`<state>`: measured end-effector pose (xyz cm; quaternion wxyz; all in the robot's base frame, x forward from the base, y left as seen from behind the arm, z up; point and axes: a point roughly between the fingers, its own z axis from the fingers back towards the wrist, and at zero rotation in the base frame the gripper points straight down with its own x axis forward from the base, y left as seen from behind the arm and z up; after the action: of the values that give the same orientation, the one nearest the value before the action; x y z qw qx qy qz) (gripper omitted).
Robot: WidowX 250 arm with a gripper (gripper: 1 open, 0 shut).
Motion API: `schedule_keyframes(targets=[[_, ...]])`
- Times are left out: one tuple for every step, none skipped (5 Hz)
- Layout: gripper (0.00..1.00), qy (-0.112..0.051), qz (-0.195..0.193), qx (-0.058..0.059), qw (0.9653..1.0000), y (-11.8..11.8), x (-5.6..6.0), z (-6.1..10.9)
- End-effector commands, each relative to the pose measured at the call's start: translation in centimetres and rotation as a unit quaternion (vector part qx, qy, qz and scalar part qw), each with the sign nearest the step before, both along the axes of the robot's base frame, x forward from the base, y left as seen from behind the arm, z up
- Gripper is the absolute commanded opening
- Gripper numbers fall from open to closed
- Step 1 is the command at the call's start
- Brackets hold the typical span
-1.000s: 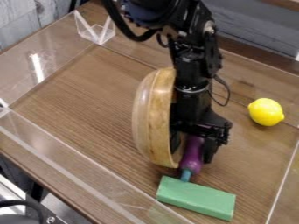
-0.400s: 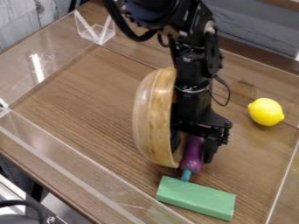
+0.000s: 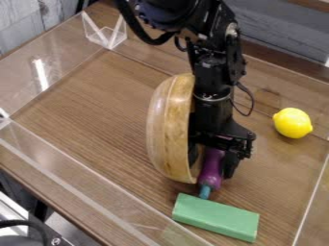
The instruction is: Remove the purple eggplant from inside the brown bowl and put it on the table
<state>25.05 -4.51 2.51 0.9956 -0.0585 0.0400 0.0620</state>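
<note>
The brown bowl (image 3: 164,120) stands tipped on its edge, its opening facing right toward the arm. My gripper (image 3: 216,163) points straight down right against the bowl's open side. Its black fingers (image 3: 234,152) stand wide apart and open. The purple eggplant (image 3: 210,176) lies between them at the bowl's lower rim, with its teal stem end (image 3: 206,191) pointing down toward the front and resting near the table (image 3: 90,106). Whether the fingers touch the eggplant cannot be made out.
A green rectangular block (image 3: 216,217) lies just in front of the eggplant's stem. A yellow lemon (image 3: 293,122) sits to the right. Clear acrylic walls (image 3: 38,72) ring the tabletop.
</note>
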Motion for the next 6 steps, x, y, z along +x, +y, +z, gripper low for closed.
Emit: schedule_keyframes(targets=[[0.00,-0.001,0.009,0.004,0.9999,0.72,0.00,-0.22],[0.00,0.000,0.011,0.004,0.9999,0.91,-0.11,-0.23],[0.00,0.001,0.013,0.003,0.9999,1.08,-0.21,-0.27],[0.00,0.002,0.015,0.003,0.9999,1.25,-0.31,-0.30],[0.00,0.004,0.017,0.002,0.9998,1.40,-0.43,-0.28],[0.00,0.005,0.019,0.001,0.9998,1.55,-0.55,-0.27]])
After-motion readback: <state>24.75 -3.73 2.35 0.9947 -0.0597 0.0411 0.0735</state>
